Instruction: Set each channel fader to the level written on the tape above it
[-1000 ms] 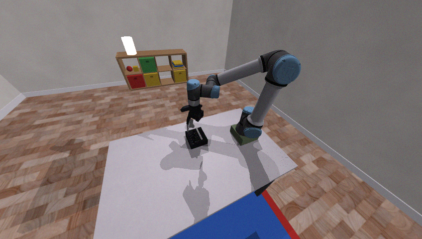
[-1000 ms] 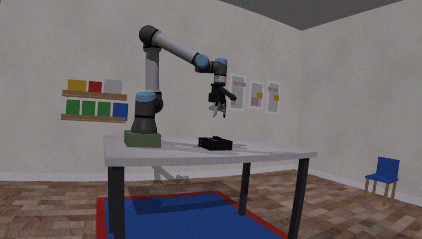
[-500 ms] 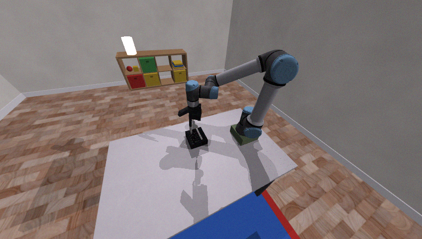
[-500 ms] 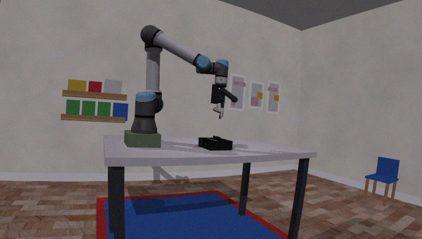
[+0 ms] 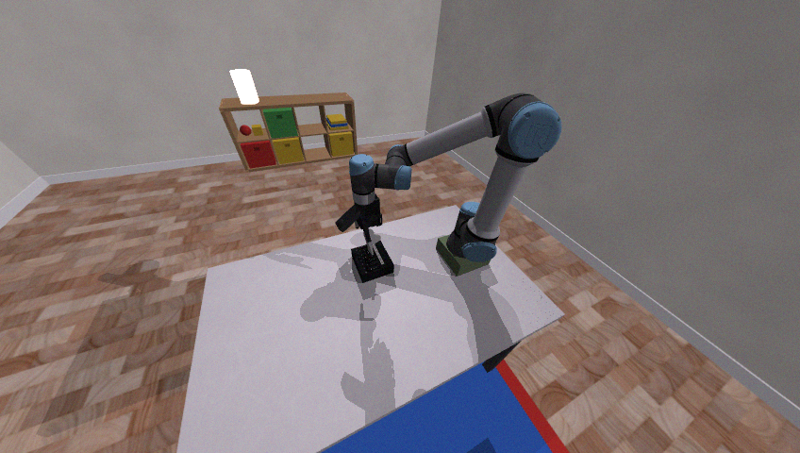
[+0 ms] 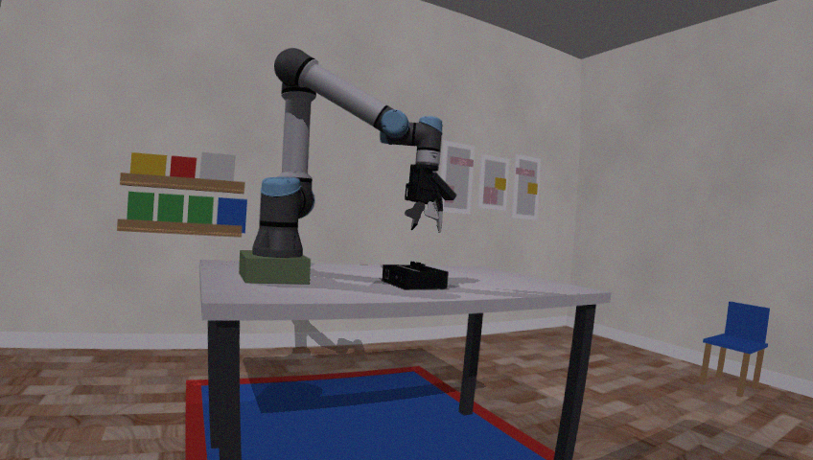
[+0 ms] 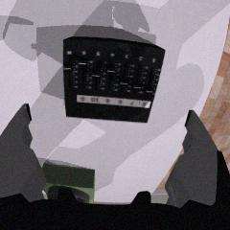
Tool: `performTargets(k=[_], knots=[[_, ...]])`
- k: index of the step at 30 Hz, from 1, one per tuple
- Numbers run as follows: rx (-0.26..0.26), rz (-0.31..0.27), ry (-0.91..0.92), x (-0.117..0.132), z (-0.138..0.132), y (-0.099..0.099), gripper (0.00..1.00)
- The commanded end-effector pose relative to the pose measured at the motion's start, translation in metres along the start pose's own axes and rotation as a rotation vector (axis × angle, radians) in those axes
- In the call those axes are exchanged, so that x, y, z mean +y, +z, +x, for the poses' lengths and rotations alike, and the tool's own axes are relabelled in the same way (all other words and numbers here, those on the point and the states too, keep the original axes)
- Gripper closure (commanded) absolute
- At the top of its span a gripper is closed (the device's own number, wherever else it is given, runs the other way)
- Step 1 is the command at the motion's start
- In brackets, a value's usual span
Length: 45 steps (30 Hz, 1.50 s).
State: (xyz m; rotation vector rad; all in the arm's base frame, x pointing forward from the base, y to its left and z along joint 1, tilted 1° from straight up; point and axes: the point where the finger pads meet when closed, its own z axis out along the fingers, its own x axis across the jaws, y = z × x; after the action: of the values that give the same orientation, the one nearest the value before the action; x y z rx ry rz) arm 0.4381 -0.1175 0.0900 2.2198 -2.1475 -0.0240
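One table (image 6: 342,296), white top, dark legs, carries everything. Arm (image 6: 342,94) stands on a green block (image 6: 274,267) at one table edge and bends out over the middle, wrist pointing down. Black desk (image 6: 414,275) lies flat on the table near the block, apart from it. Tool (image 6: 426,218) hangs above the desk, well apart from it — jaws spread wide, nothing between them. In the wrist view the desk (image 7: 113,79) sits between the two dark fingers, nearly square to the camera. Faders (image 7: 111,72) sit at mixed heights in a row of slots; a pale tape strip (image 7: 113,101) runs along the desk's near edge — markings too small to read.
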Motion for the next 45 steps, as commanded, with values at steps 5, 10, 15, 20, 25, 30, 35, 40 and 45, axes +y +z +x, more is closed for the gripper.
performTargets(k=[5,10,15,20,25,30,35,40,45], knots=[[-0.008,0.003,-0.339,-0.003,-0.003,0.004,0.00],[-0.009,0.001,-0.563,-0.003,-0.004,0.008,0.00],[-0.010,-0.002,-0.788,-0.003,-0.006,0.011,0.00],[-0.011,-0.004,-0.923,-0.002,-0.006,0.013,0.00],[-0.013,-0.006,-1.146,-0.001,-0.007,0.017,0.00],[-0.016,-0.008,-1.364,0.000,-0.006,0.020,0.00],[-0.020,-0.009,-1.575,0.002,-0.005,0.023,0.00],[-0.022,-0.010,-1.698,0.003,-0.005,0.025,0.00],[-0.027,-0.010,-1.893,0.004,-0.003,0.028,0.00]])
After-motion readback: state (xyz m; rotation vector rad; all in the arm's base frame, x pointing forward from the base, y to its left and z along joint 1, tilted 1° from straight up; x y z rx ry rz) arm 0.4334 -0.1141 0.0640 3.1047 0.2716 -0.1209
